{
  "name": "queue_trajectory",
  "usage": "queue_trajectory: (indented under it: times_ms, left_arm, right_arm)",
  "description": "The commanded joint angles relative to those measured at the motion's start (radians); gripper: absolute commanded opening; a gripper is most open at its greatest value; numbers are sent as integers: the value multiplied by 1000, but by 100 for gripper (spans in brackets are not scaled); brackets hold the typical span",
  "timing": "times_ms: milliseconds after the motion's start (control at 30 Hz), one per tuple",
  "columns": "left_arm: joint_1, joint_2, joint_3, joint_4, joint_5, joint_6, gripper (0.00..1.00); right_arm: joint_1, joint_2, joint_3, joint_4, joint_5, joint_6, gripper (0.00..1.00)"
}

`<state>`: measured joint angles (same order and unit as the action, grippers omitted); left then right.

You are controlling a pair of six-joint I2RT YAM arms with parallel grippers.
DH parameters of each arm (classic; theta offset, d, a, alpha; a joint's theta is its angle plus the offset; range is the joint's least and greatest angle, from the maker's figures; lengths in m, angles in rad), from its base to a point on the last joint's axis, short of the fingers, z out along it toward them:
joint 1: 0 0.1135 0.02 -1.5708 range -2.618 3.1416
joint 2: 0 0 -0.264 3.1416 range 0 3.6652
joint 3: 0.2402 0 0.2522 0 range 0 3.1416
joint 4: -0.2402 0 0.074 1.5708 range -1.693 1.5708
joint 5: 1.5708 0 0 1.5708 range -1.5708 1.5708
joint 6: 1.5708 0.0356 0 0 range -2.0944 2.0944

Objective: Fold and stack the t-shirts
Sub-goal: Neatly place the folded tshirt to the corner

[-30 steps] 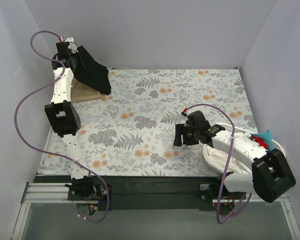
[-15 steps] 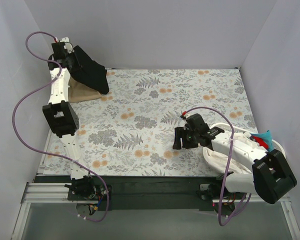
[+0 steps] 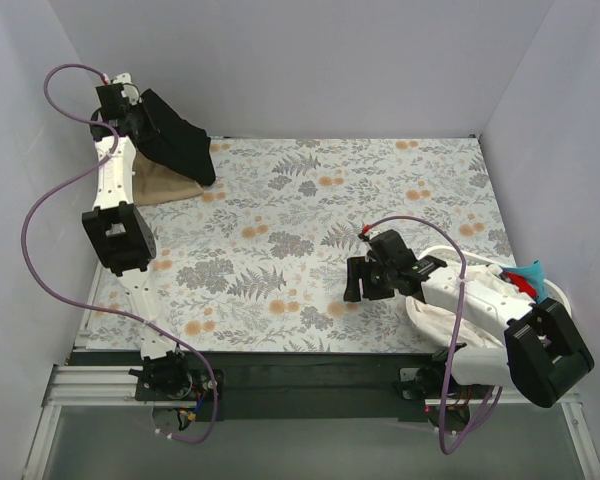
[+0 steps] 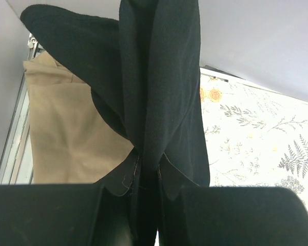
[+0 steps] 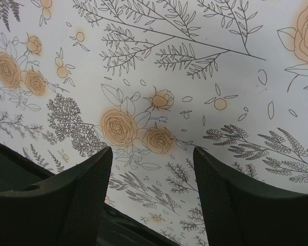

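Observation:
A black t-shirt (image 3: 183, 148) hangs in folds from my left gripper (image 3: 145, 112), which is shut on its upper edge at the far left corner. In the left wrist view the black t-shirt (image 4: 159, 87) is pinched between the two jaws of the left gripper (image 4: 147, 197) and drapes away from them. Under it, partly covered, a tan t-shirt (image 3: 163, 186) lies folded flat on the cloth, and shows as a tan t-shirt (image 4: 66, 138) at the left. My right gripper (image 3: 361, 281) hovers open over the near right of the cloth. Nothing sits between the jaws of the right gripper (image 5: 151, 151).
A grey-and-orange floral cloth (image 3: 310, 220) covers the table. A white fabric bin (image 3: 428, 316) with blue and red items (image 3: 528, 275) stands at the near right under my right arm. Pale walls close in the left, back and right sides.
My left gripper has moved slightly left and back, carrying the black t-shirt with it. My right gripper has drifted a little toward the near edge, still open.

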<state>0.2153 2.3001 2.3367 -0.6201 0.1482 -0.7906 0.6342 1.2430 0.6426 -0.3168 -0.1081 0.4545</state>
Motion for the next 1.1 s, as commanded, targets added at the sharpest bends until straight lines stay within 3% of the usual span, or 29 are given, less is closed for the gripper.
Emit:
queue_trajectory:
  times_ms: [0, 567, 933, 967, 1000, 1033, 1067]
  left_arm:
    - [22, -105, 47, 60, 22, -13, 0]
    - [61, -117, 23, 68, 50, -33, 0]
    - [98, -96, -99, 88, 10, -73, 0]
    - [101, -96, -106, 88, -18, -79, 4]
    - [101, -87, -111, 88, -41, -91, 33]
    - [102, -84, -117, 85, -61, -98, 50]
    - [105, -80, -114, 82, -99, -107, 80]
  right_arm:
    - [10, -20, -3, 21, -4, 13, 71]
    - [36, -7, -11, 31, -4, 23, 70]
    - [50, -2, -24, 41, -5, 32, 70]
    - [51, -4, -26, 39, -7, 32, 70]
    - [50, -2, -27, 41, -7, 32, 70]
    - [51, -2, -27, 41, -7, 30, 70]
    - [51, -4, -29, 39, -8, 32, 70]
